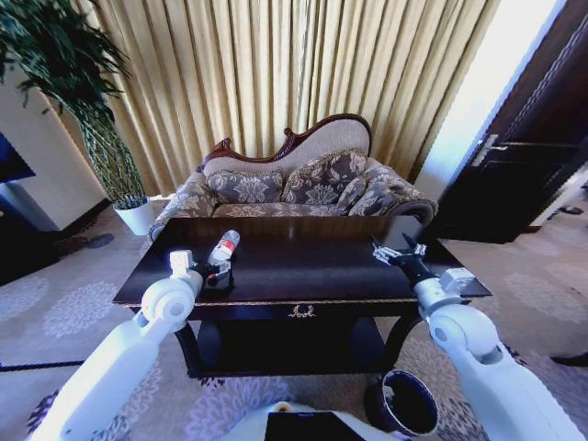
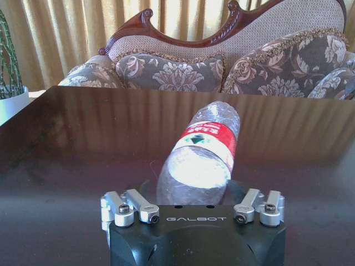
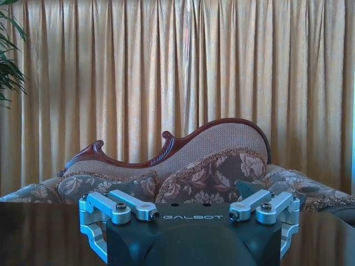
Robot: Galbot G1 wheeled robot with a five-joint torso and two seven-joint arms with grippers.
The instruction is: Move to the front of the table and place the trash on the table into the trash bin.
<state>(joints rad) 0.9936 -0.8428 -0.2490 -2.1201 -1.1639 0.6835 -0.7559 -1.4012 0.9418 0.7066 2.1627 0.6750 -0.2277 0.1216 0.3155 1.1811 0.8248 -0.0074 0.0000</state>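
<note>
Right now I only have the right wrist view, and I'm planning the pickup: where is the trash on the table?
Observer: A clear bottle with a red label lies on the left side of the table.
Operator: Which arm is closer?
Observer: The left gripper is at the bottle's base, jaws open on either side of it.
Operator: And the bin?
Observer: The trash bin stands on the carpet by the table's front right corner; the right gripper is above the tabletop on that side.
</note>
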